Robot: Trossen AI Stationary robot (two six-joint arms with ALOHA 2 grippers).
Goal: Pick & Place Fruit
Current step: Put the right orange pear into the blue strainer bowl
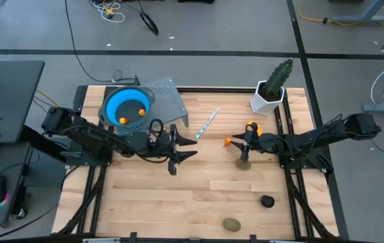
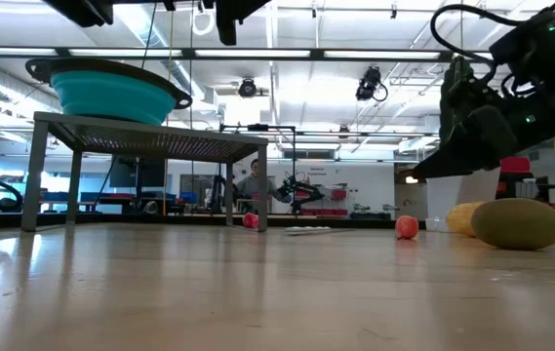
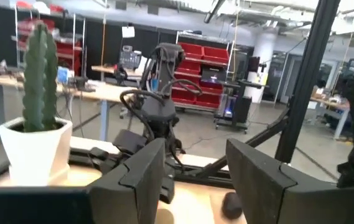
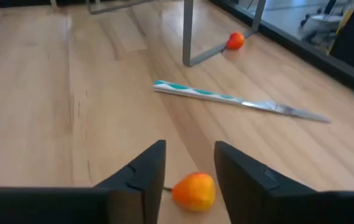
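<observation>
R hand (image 4: 189,171) hangs low over the right-centre of the worktop (image 1: 178,196), fingers spread w/ a gap between them, holding nothing. In the right wrist view a small orange fruit (image 4: 194,190) lies on the wood right in that gap, just ahead of the fingertips; whether it touches a finger can't be told. So the piece sits dead ahead of the R hand, roundish, w/ no clear long axis. R arm is far nearer to it than the L.

L hand (image 1: 178,147) hovers mid-worktop, left of centre, fingers (image 3: 139,180) parted, empty.

Count on the high view:
- blue bowl (image 1: 128,104) on a grey perforated stand (image 1: 168,98) at far left, 2 orange pieces (image 1: 124,120) inside.
- approx. 2 orange/yellow bits by the R hand, partly hidden by the arm.
- 2 olive ovals: one (image 1: 243,163) just nearer than the R hand, one (image 1: 231,224) at the near edge.
- 1 dark round fruit (image 1: 266,201) near right.
- 1 tiny orange piece (image 4: 235,41) by the stand's leg.
- 1 knife w/ a patterned handle, centre-far.
- 1 cactus in white pot (image 1: 271,91), far right.

Judgement: the bowl lies far left of the R hand, so a carry across or a hand-off looks needed.
</observation>
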